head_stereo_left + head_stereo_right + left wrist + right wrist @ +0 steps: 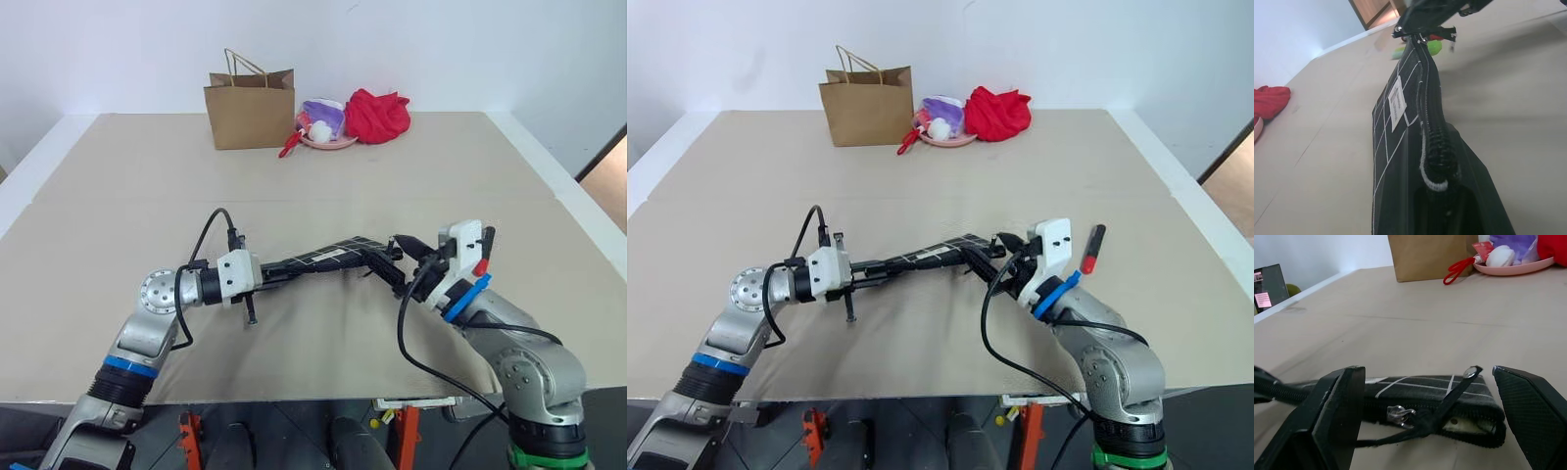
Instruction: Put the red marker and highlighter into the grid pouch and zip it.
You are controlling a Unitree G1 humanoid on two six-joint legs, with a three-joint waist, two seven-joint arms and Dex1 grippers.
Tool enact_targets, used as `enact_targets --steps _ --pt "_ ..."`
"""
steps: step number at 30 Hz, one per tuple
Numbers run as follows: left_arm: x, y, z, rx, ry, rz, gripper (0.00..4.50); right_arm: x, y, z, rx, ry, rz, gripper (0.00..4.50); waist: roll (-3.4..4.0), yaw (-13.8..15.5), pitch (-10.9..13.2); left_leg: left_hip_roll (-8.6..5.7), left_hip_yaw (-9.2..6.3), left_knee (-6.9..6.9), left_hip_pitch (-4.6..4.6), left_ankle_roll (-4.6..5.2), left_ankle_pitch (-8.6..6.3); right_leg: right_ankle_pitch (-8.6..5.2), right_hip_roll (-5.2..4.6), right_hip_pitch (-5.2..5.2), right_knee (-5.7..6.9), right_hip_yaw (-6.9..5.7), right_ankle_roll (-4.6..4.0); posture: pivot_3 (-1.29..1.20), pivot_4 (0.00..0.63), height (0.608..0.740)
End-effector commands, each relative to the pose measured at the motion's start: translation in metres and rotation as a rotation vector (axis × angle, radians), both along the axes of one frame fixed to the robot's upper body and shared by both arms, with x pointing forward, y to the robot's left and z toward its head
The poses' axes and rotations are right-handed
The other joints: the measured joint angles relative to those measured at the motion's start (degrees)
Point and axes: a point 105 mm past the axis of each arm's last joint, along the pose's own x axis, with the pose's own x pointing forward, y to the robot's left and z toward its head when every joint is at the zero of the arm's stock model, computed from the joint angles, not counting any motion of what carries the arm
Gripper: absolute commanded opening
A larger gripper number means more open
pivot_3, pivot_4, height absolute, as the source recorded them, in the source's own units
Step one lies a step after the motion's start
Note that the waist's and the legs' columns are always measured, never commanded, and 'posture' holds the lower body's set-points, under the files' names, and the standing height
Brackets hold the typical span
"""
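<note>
My left gripper (271, 268) is shut on one end of the grid pouch (333, 257), a flat black pouch with white lines, and holds it level above the table. The zipper edge (1426, 98) faces the front of the table, with the white label (1396, 103) on its side. At the pouch's other end my right gripper (1435, 416) stands open, one finger on each side of the zipper pull (1399, 414), touching nothing. The red marker (1093, 249) lies on the table to the right of the right hand. The lime-green highlighter (1435, 47) lies on the table past the pouch's far end.
At the back of the beige table (118, 215) stand a brown paper bag (250, 110), a pink plate (328, 143) with purple and white items, and a red cloth bundle (377, 115). A white border runs along the table's left and right edges.
</note>
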Motion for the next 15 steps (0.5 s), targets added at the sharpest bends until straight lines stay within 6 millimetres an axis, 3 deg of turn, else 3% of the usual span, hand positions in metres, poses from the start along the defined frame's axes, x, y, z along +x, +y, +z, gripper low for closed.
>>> enact_targets --steps 1,8,15 --pt "-0.0048 -0.0031 0.0075 -0.004 -0.040 -0.024 0.00 0.0004 0.0015 0.0097 -0.009 -0.047 0.017 3.65 0.00 0.01 0.00 0.00 0.00 0.00 0.00 0.00 0.00 0.00 0.00 0.00 0.00 0.00 0.00 0.00 0.150 0.740" --pt "-0.0038 -0.0030 0.0077 -0.003 -0.037 -0.021 0.00 -0.0044 0.0064 0.0054 -0.037 -0.043 0.057 0.06 0.00 0.02 0.00 0.00 0.00 0.00 -0.01 0.00 0.00 0.00 0.00 0.00 0.00 0.00 0.02 0.00 0.150 0.740" --pt "-0.0017 -0.0024 0.0092 -0.012 -0.034 -0.011 0.00 -0.0066 0.0062 0.0048 -0.058 -0.049 0.071 0.06 0.00 0.02 0.00 0.00 0.00 0.01 -0.01 0.00 0.00 0.00 0.00 0.00 0.00 0.00 0.01 0.00 0.150 0.740"
